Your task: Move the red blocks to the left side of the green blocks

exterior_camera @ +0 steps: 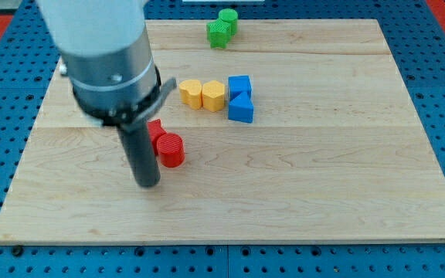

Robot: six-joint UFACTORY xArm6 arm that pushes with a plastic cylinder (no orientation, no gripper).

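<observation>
Camera view showed the rod's tip [147,184] just left and nearer than the red cylinder block [171,150] and partly hidden red block [154,131], likely placed to steer them far toward green blocks [222,28]; no fingers existed.

A pale grey cylinder, then a black banded collar — below it my tip [147,184], a straight dark rod.

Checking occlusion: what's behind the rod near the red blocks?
Part of a red block shows past the rod's right edge, touching the red cylinder. Its left portion is covered, so its shape is unclear. My tip sits lower left of both.
</observation>
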